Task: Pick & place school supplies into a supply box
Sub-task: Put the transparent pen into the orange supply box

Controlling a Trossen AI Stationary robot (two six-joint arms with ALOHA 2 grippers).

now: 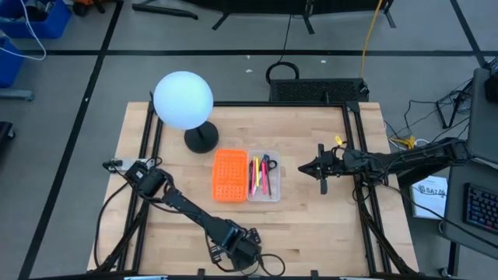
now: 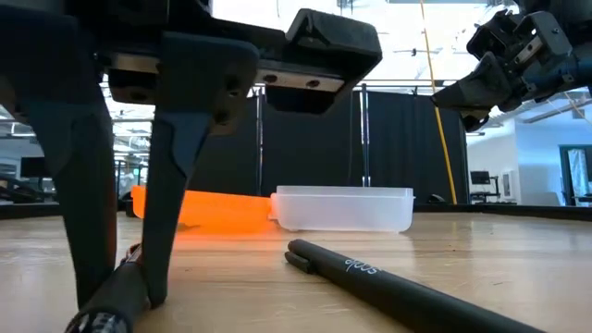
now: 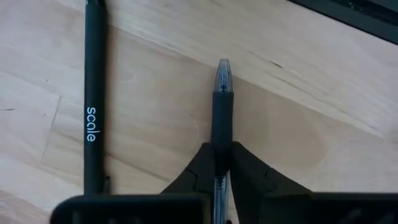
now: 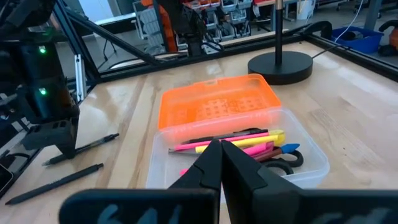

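Left pincer (image 3: 222,163): you have its fingers (image 3: 199,171) pressed onto a clear-tipped black pen (image 3: 222,106) that lies on the counter (image 3: 298,124).
Second black pen (image 3: 94,106): on the counter just beside the left pincer, apart from the gripped one.
Right pincer (image 4: 221,163): your fingers meet, carrying nothing, raised above the counter.
Supply box (image 4: 314,163): directly ahead of the right pincer, holding pink and yellow pens (image 4: 239,142) and scissors (image 4: 287,157).
Orange perforated piece (image 4: 214,102): touching the box's far side.
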